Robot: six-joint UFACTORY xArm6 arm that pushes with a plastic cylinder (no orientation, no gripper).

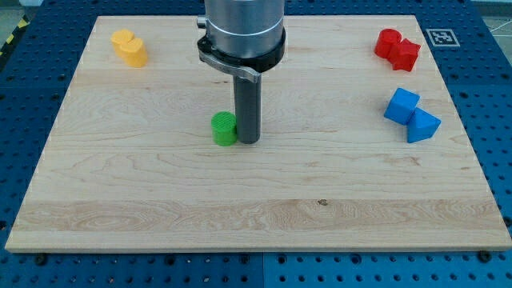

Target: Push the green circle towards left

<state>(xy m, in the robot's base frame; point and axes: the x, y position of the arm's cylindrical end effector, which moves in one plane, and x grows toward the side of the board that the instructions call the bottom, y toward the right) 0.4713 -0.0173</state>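
Observation:
The green circle (224, 128) is a small round green block near the middle of the wooden board (256, 216). My tip (248, 141) is the lower end of a dark rod. It stands right against the green circle's right side, touching or nearly touching it. The rod hangs from the grey arm body (242, 28) at the view's top centre.
Two yellow blocks (129, 47) sit together at the view's top left. Two red blocks (398, 49) sit together at the top right. A blue cube (401, 106) and a blue triangular block (422, 126) touch at the right. A blue perforated table surrounds the board.

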